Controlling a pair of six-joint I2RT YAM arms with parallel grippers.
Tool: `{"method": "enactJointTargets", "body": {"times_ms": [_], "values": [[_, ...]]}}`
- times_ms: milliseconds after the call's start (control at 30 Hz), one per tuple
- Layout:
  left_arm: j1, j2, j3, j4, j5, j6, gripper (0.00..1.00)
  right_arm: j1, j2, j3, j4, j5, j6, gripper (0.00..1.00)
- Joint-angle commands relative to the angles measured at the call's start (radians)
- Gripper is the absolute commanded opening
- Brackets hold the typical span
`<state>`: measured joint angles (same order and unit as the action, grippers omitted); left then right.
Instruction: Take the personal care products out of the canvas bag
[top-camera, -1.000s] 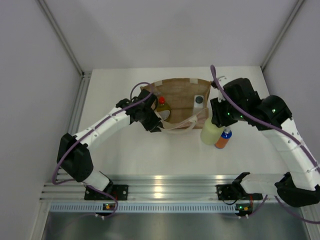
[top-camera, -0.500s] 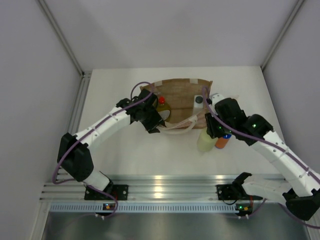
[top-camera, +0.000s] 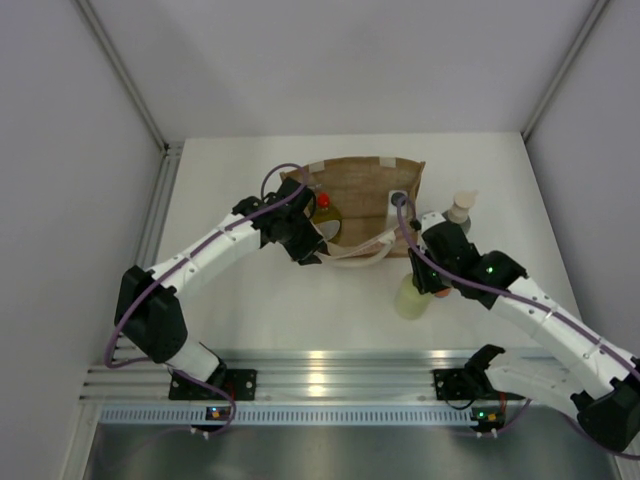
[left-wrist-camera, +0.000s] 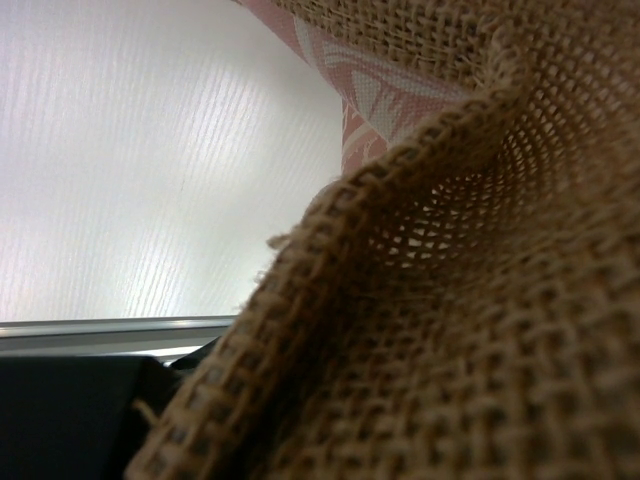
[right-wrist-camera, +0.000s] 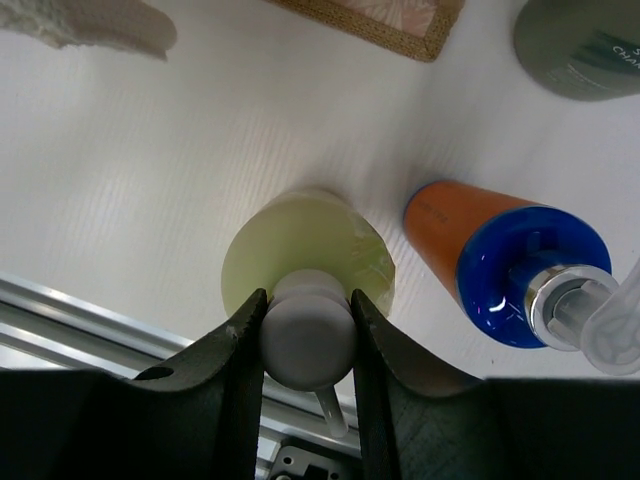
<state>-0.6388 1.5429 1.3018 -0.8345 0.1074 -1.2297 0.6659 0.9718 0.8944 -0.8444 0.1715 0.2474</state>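
So here's what we've got. The canvas bag (top-camera: 362, 185) sits at the upper middle of the overhead frame. It's tan open-weave burlap with cream tabs on the rim and cream looped handles flopped toward the lower edge. We can see the yellow red-capped bottle (top-camera: 322, 205) poking up at its left end and the white dark-capped bottle (top-camera: 397, 203) at its right end, both inside.

The grey-green beige-pump bottle (top-camera: 460, 208) stands on the counter (top-camera: 250, 300) just right of the bag. The right hand (right-wrist-camera: 306, 310) is clenched on the white cap of the pale-green white-capped bottle (right-wrist-camera: 300, 245). That bottle is roughly upright, below the bag's right corner in the overhead frame. The orange blue-capped bottle (right-wrist-camera: 505, 265) is just beside it in the wrist view.

The left hand (top-camera: 305, 247) is at the bag's lower-left edge. Its wrist view is about half weave, so we can't tell if it's gripping anything.
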Motion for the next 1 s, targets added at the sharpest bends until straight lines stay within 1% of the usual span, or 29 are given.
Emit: {"method": "enactJointTargets", "body": {"times_ms": [0, 33, 67, 167, 200, 233, 300, 400, 433, 567, 667, 733, 767, 800, 867, 900, 967], "values": [[-0.01, -0.01, 0.017, 0.005, 0.023, -0.011, 0.35, 0.021, -0.056, 0.0, 0.156, 0.007, 0.021, 0.17], [-0.01, -0.009, 0.017, 0.006, 0.023, -0.011, 0.35, 0.021, -0.061, -0.002, 0.154, 0.0, 0.023, 0.26], [-0.012, -0.009, 0.017, 0.006, 0.023, -0.011, 0.35, 0.02, -0.071, 0.0, 0.154, -0.001, 0.021, 0.38], [-0.01, -0.01, 0.017, 0.006, 0.023, -0.011, 0.35, 0.021, -0.081, 0.008, 0.148, -0.017, 0.023, 0.54], [-0.01, -0.009, 0.019, 0.006, 0.023, -0.011, 0.35, 0.021, -0.081, 0.023, 0.143, -0.021, 0.024, 0.65], [-0.01, -0.009, 0.019, 0.006, 0.023, -0.011, 0.35, 0.02, -0.081, 0.035, 0.128, -0.024, 0.024, 0.69], [-0.01, -0.01, 0.017, 0.005, 0.023, -0.013, 0.35, 0.021, -0.067, 0.087, 0.105, -0.024, 0.02, 0.74], [-0.01, -0.015, 0.014, 0.006, 0.023, -0.017, 0.35, 0.021, -0.039, 0.17, 0.054, -0.013, 0.003, 0.74], [-0.01, -0.017, 0.014, 0.006, 0.023, -0.02, 0.35, 0.021, -0.03, 0.234, 0.045, -0.004, -0.002, 0.74], [-0.012, -0.023, 0.016, 0.006, 0.023, -0.031, 0.35, 0.02, 0.037, 0.403, 0.021, 0.014, -0.017, 0.74], [-0.01, -0.026, 0.016, 0.006, 0.02, -0.037, 0.35, 0.02, 0.154, 0.524, 0.001, 0.013, -0.03, 0.73], [-0.012, -0.026, 0.017, 0.006, 0.02, -0.042, 0.35, 0.017, 0.263, 0.618, -0.03, -0.003, -0.039, 0.72], [-0.01, -0.026, 0.02, 0.006, 0.021, -0.044, 0.35, 0.014, 0.348, 0.652, -0.047, -0.006, -0.055, 0.71], [-0.012, -0.024, 0.022, 0.006, 0.02, -0.047, 0.35, 0.011, 0.394, 0.722, -0.068, -0.007, -0.065, 0.71], [-0.012, -0.023, 0.025, 0.006, 0.018, -0.047, 0.35, 0.005, 0.48, 0.794, -0.134, 0.022, -0.082, 0.7], [-0.01, -0.023, 0.025, 0.006, 0.018, -0.048, 0.34, -0.011, 0.567, 0.869, -0.159, 0.026, -0.086, 0.7], [-0.01, -0.023, 0.022, 0.006, 0.017, -0.048, 0.31, -0.015, 0.677, 0.981, -0.234, 0.057, -0.091, 0.69]]}}
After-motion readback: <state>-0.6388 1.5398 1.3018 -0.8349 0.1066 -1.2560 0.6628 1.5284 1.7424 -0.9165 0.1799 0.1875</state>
